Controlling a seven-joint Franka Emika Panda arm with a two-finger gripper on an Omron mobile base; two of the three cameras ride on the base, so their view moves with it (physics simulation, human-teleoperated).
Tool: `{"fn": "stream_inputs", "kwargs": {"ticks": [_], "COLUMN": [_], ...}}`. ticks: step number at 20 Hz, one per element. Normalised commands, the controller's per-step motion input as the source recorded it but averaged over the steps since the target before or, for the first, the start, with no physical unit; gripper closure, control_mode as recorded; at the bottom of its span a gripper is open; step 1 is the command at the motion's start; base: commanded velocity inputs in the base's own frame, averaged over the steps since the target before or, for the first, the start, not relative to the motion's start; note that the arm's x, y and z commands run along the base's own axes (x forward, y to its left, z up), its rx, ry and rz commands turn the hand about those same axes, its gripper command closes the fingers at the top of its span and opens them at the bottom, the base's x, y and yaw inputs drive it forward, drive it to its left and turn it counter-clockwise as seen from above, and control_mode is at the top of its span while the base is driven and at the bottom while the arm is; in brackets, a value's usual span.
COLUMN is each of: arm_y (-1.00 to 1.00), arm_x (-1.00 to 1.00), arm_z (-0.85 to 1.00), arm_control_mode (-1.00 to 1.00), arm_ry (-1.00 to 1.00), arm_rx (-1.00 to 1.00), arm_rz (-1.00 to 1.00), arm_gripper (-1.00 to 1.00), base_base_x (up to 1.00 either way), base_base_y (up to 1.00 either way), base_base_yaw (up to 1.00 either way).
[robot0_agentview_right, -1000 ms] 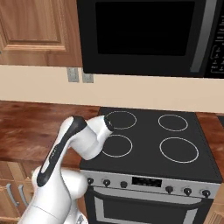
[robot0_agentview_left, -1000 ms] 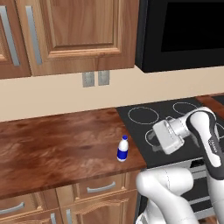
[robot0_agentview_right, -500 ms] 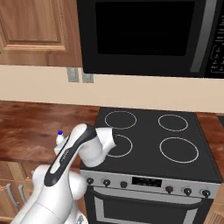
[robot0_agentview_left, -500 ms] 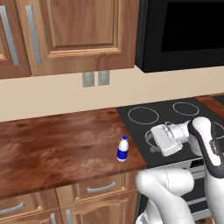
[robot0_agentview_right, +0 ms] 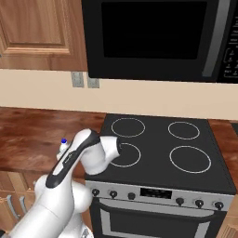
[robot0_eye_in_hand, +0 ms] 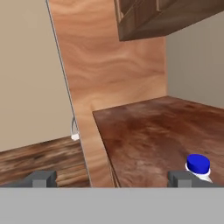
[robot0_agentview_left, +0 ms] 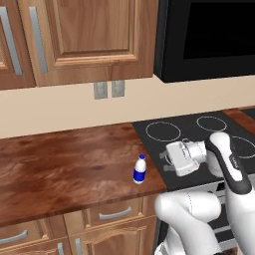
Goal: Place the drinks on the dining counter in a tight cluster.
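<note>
One of the drinks, a small white bottle (robot0_agentview_left: 140, 170) with a blue cap and label, stands upright near the front edge of the wood worktop (robot0_agentview_left: 64, 169), close to the stove. My gripper (robot0_agentview_left: 165, 162) hovers just right of it over the cooktop's left edge, pointing toward it, open and holding nothing. In the hand view the bottle's blue cap (robot0_eye_in_hand: 197, 163) shows at the lower right, just above the right fingertip (robot0_eye_in_hand: 183, 178); the gripper (robot0_eye_in_hand: 112, 179) is wide apart. In the right base view my arm hides most of the bottle (robot0_agentview_right: 63, 145). The dining counter is out of view.
A black cooktop (robot0_agentview_left: 199, 134) with several ring burners adjoins the worktop on the right, with a black microwave (robot0_agentview_right: 153, 37) above it. Wood upper cabinets (robot0_agentview_left: 89, 35) and wall outlets (robot0_agentview_left: 108, 89) sit behind. A tall wood panel (robot0_eye_in_hand: 109, 70) ends the worktop's far side.
The arm has folded lower and carried the hand slightly left and down toward the bottle. The bottle has stayed in place and the jaws have stayed open.
</note>
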Motion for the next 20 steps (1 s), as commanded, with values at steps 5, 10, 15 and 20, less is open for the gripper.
{"fn": "stream_inputs", "kwargs": {"ticks": [5,10,15,20], "arm_y": [0.0,0.02,0.01,0.01], "arm_x": [0.23,0.25,0.19,0.22], "arm_z": [-0.03,-0.14,-0.19,-0.22], "arm_control_mode": [-1.0,-1.0,-1.0,-1.0], "arm_ry": [0.0,0.0,0.0,0.0], "arm_rx": [0.0,0.0,0.0,0.0], "arm_rz": [0.0,0.0,0.0,0.01], "arm_gripper": [-1.0,-1.0,-1.0,-1.0], "base_base_x": [0.0,0.0,0.0,0.0], "base_base_y": [0.0,0.0,0.0,0.0], "base_base_yaw": [0.0,0.0,0.0,0.0]}}
